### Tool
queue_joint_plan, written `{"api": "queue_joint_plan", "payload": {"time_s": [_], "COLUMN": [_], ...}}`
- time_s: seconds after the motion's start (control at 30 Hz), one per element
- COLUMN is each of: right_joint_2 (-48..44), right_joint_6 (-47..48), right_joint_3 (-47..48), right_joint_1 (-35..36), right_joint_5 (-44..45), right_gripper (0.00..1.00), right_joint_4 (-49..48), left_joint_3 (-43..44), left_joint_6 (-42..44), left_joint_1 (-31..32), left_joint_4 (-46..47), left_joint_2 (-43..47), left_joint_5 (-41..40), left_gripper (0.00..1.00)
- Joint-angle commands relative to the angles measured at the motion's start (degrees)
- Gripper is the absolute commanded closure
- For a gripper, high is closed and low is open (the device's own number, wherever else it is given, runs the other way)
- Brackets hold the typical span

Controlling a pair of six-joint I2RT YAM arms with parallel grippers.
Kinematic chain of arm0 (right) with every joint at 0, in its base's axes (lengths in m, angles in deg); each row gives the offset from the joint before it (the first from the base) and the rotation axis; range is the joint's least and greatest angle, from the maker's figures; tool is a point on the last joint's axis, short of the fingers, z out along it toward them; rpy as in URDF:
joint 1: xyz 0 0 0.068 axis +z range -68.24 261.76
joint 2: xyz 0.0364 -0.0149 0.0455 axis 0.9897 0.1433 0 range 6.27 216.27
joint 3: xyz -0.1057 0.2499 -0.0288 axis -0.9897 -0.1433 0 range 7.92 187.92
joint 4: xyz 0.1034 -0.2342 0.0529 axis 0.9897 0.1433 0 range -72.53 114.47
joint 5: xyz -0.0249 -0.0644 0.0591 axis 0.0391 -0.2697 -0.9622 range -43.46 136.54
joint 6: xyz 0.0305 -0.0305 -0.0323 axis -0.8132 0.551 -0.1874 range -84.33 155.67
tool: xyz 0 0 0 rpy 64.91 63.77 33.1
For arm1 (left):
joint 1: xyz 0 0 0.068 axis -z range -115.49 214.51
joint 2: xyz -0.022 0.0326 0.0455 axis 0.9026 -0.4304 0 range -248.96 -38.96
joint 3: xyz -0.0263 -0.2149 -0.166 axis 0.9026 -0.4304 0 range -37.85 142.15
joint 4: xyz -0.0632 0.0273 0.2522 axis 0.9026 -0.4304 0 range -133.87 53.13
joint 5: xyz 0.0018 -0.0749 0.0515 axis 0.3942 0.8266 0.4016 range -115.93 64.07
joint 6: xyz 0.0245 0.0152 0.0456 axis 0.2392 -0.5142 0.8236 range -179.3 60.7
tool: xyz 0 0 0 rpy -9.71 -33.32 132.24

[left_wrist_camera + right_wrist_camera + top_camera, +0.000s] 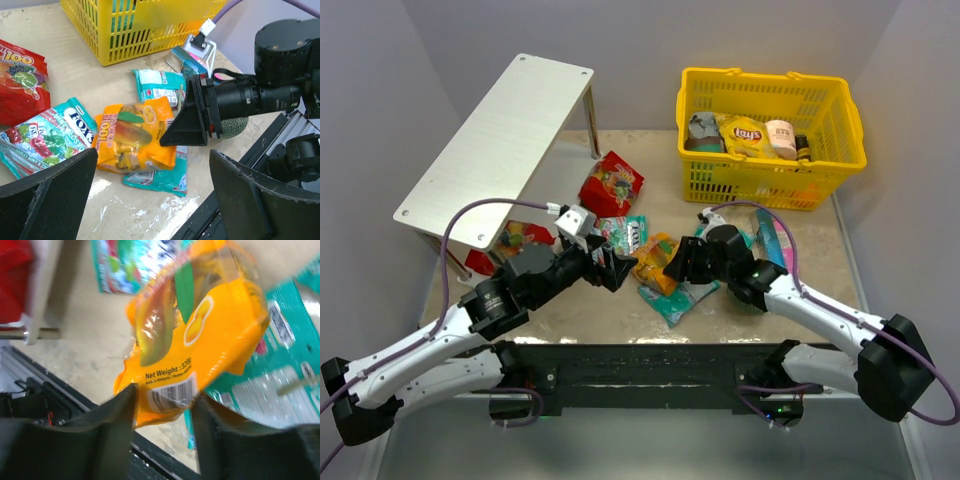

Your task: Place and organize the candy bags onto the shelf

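Observation:
A yellow-orange candy bag (655, 265) lies in the middle of the table on a teal bag (672, 298). My right gripper (672, 262) is partly open around its barcode end (170, 390); in the left wrist view its finger meets the bag's (132, 135) right edge. My left gripper (618, 265) is open and empty, hovering just left of that bag. A Fox's bag (620, 233) and a red bag (611, 183) lie further back. The white shelf (500, 140) stands at the back left with bare top; two bags (520, 238) lie beneath it.
A yellow basket (770, 135) with a Lay's bag (745, 135) and jars stands at the back right. More teal packets (775, 240) lie by the right arm. A green ball (235, 127) sits under the right wrist. The table's front rail (650, 360) is close.

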Motion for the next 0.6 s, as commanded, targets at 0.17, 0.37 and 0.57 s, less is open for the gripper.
{"api": "queue_joint_plan", "payload": {"time_s": [0.17, 0.37, 0.57], "right_joint_2": [-6.85, -3.6, 1.67], "right_joint_6": [-2.09, -11.4, -20.45], "right_joint_3": [-4.79, -7.86, -9.63], "right_joint_1": [0.17, 0.09, 0.35], "right_joint_5": [5.39, 5.39, 8.46], "right_gripper": [0.2, 0.12, 0.12], "right_joint_4": [2.37, -3.33, -8.43], "left_joint_3": [-1.57, -2.01, -2.54], "left_joint_6": [-0.66, -1.0, -1.45], "left_joint_1": [0.32, 0.32, 0.32], "left_joint_4": [4.72, 4.9, 4.9], "left_joint_2": [0.57, 0.57, 1.45], "left_joint_5": [-0.05, -0.13, -0.75], "left_gripper": [0.01, 0.01, 0.01]}}
